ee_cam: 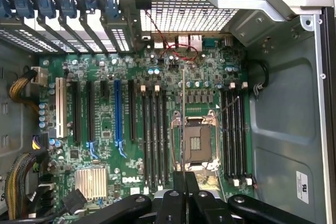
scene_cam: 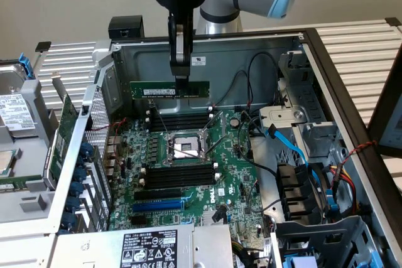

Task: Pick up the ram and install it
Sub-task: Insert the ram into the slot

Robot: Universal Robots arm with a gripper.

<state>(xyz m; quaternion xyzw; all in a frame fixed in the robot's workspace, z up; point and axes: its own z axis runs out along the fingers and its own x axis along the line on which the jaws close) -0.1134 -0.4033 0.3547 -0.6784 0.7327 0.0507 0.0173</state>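
I see a grey slatted table (scene_cam: 358, 42) with an open computer case (scene_cam: 144, 61) on it. A silver drive (scene_cam: 16, 114) lies far to the exterior view's left of the socket (scene_cam: 185, 149). Up in the air above the socket, my gripper (scene_cam: 181, 80) is pinched tight on the ram (scene_cam: 157, 90). The ram hangs level, long side across, over the socket. It is not in a slot yet. A blue cable (scene_cam: 290, 144) runs to the exterior view's right of the socket.
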